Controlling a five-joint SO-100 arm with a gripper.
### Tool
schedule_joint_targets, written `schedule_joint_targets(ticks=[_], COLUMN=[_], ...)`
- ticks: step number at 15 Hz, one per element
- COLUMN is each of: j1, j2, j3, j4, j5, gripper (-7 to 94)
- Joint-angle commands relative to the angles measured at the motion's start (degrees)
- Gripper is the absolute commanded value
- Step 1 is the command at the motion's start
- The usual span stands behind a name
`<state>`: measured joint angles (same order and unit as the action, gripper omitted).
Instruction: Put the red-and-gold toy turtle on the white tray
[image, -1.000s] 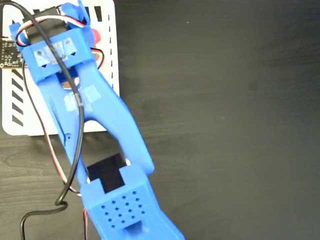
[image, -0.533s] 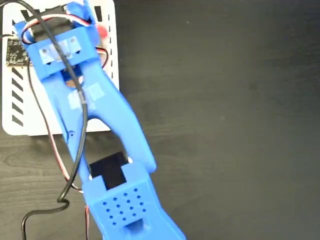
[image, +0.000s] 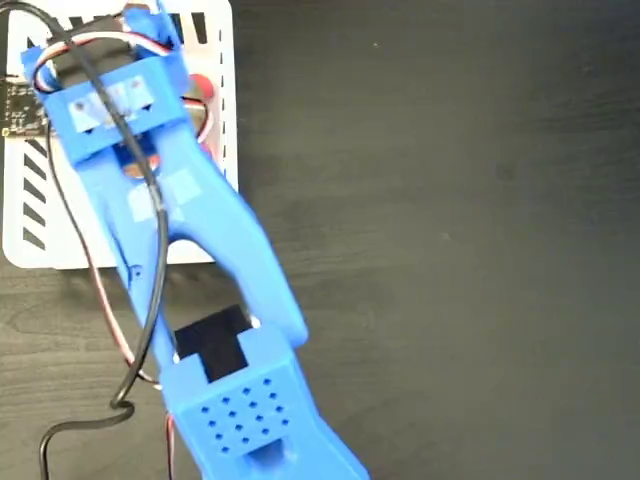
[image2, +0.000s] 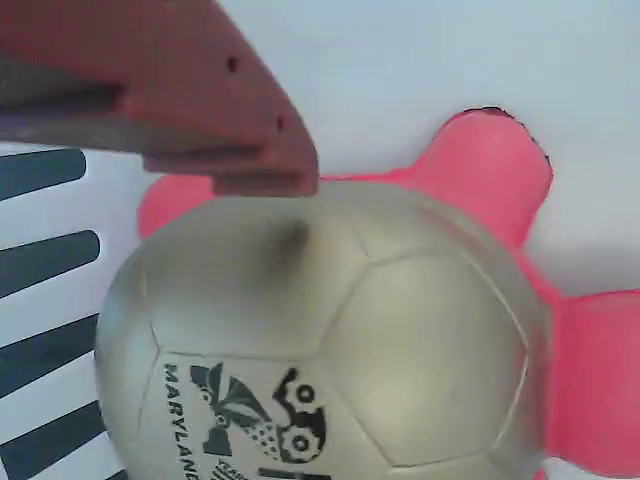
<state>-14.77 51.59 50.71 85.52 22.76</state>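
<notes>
Here the red-and-gold toy turtle fills the wrist view, its gold shell printed with a black logo and red limbs spread against the white tray beneath it. In the fixed view only a patch of its red shows beside the blue arm, over the tray near the slotted edge. One reddish finger touches the shell's top; the other is out of sight, so the gripper's grasp cannot be told. The dark table lies around.
</notes>
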Motion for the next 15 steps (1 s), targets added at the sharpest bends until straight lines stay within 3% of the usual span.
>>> schedule_joint_targets(ticks=[1, 2, 4, 5, 9, 15], j1=[-0.5, -0.3, -0.2, 0.0, 1.3, 4.2], j2=[3.5, 4.7, 7.5, 9.5, 29.7, 66.5], j3=[-2.7, -2.7, -2.1, -0.5, 21.4, 50.4], j4=[-0.4, -1.2, -3.1, -4.8, -26.0, -39.8], j5=[0.9, 1.8, 2.2, 1.8, -3.6, -17.7], gripper=[35, 16, 0, 0, 0, 0])
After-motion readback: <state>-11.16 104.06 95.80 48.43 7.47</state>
